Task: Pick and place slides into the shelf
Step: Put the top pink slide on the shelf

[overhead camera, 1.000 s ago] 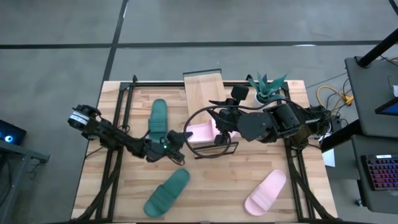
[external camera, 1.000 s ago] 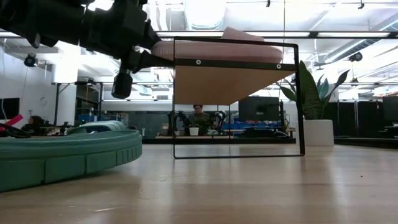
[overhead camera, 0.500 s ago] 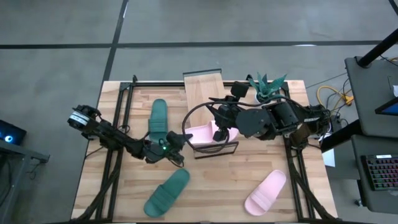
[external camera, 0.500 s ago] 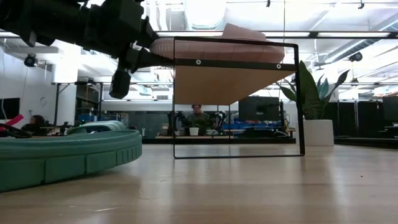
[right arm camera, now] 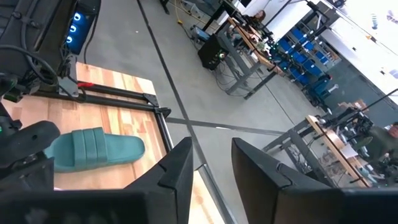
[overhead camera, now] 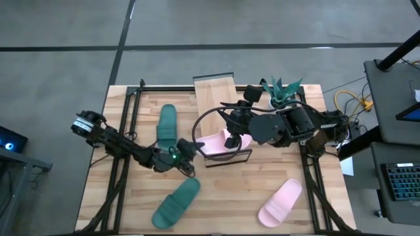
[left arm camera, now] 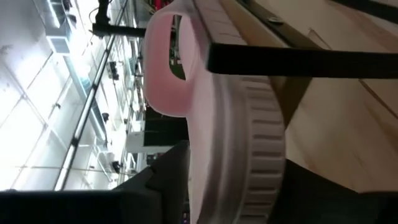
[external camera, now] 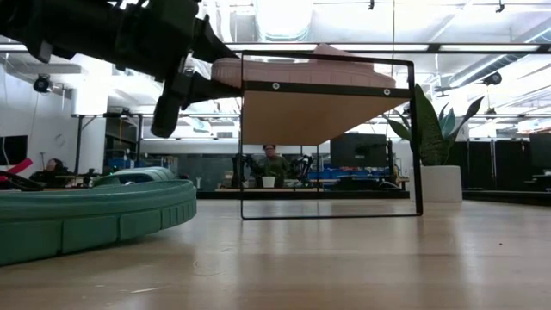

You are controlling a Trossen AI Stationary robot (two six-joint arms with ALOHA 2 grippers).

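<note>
Now-parted left end effector fingers, apparently loose, beside pink slide on shelf.

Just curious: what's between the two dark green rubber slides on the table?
From above, the left gripper lies between the upper green slide and lower green slide.

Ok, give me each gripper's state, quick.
Left gripper: beside the pink slide on the shelf; part open.
Right gripper: open, holding nothing.

I see a potted plant by my table's far right corner, a keyboard off its right edge.
</note>
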